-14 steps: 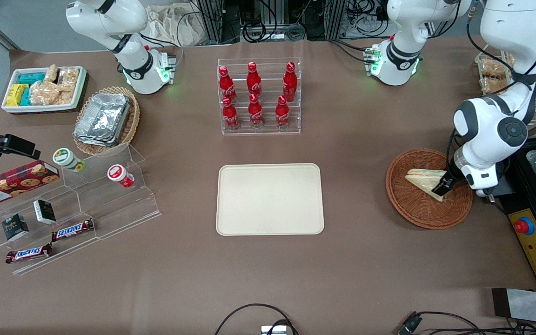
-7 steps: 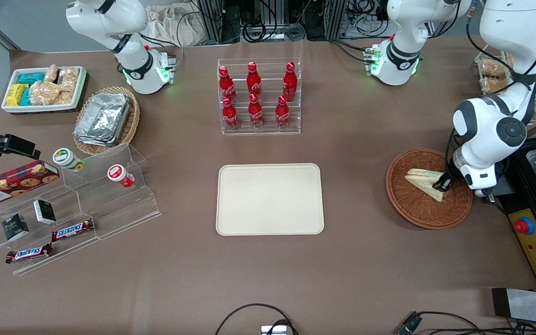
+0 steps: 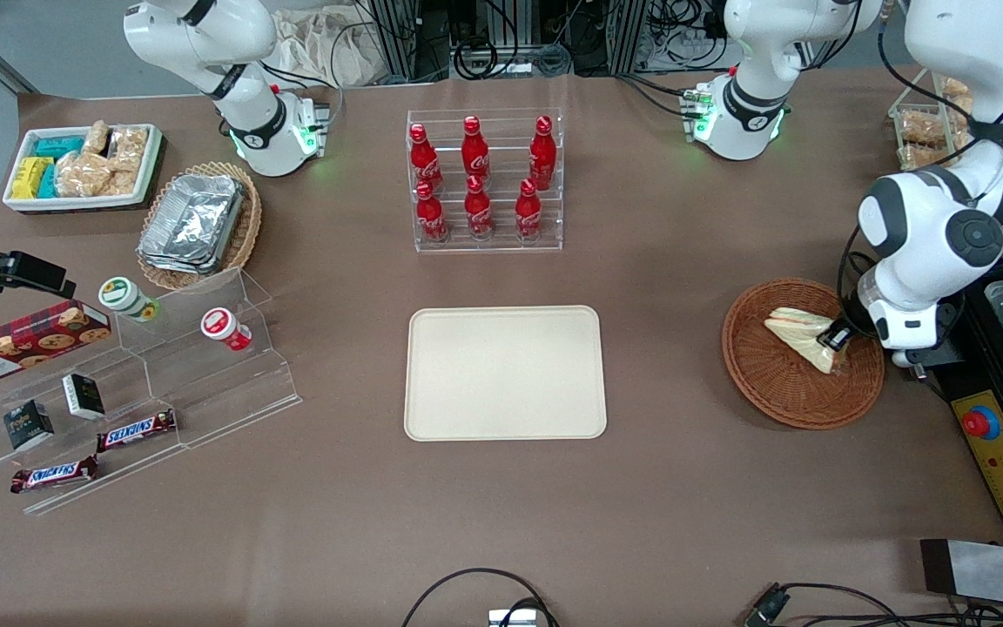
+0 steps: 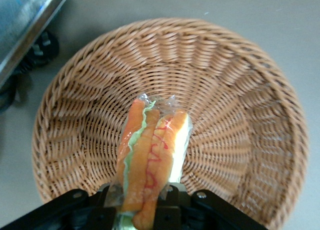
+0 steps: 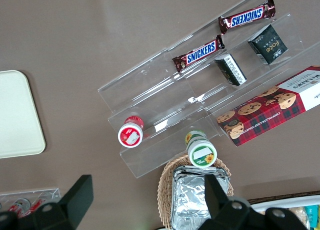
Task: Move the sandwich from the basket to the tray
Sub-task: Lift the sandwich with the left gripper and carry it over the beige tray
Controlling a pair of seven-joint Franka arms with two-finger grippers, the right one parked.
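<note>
In the front view, the nearest items sit at lower left: two Snickers bars (image 3: pixel 92 449) on the bottom steps of a clear acrylic riser (image 3: pixel 131 383), with a red cookie box (image 3: pixel 24 341) higher on it. At the frame's centre lies the tray (image 3: pixel 505 372), cream and bare. At right of centre is the basket (image 3: pixel 802 352), and inside it, toward the working arm's end of the table, the sandwich (image 3: pixel 802 334) is tipped up, one corner raised off the weave. The gripper (image 3: pixel 836 334) is at that raised end; the wrist view shows its two black fingers (image 4: pixel 107 206) pressed against either side of the sandwich (image 4: pixel 150 157), closed on the wrapped wedge with the orange and green filling edge facing the camera and the basket (image 4: pixel 240 89) beneath. Farther up the frame stand six red cola bottles (image 3: pixel 477 178) in a clear rack, and at upper left a lighter wicker basket of foil containers (image 3: pixel 195 222).
</note>
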